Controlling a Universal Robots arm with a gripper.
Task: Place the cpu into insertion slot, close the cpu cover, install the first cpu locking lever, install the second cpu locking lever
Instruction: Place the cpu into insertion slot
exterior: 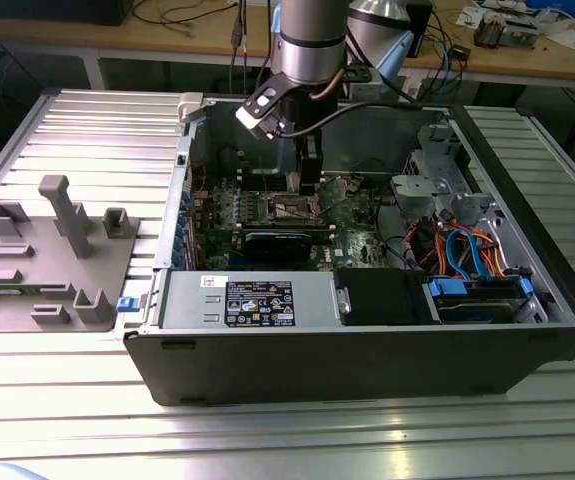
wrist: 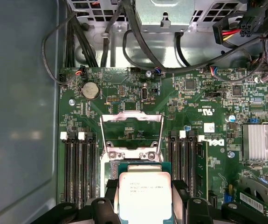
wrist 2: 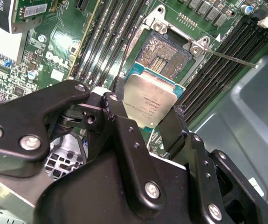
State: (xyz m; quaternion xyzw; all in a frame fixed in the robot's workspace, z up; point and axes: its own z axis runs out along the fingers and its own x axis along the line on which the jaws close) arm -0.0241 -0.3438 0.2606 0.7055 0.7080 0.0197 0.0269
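Gripper, black w/ two fingers, is pinched onto the cpu. One finger presses each of two opposite edges. The chip's silvery top faces up, w/ a green rim showing round it.

In the exterior view the arm reaches straight down into an open pc case. The case lies on a ribbed metal table, and the gripper hangs low over the green board, approx mid-case.

In the second wrist view the insertion slot lies open, its gold contact field bare. The cpu sits just at the slot's near edge and overlaps it a bit, not seated. Can't tell if chip & slot touch.

A thin locking lever sticks out from one slot corner, angled away over the long black memory slots.

In the first wrist view the cpu cover stands tilted up beyond the chip, w/ green board visible through its cut-out centre.

A grey fixture block rests on the table at the exterior view's left, right beside the case.
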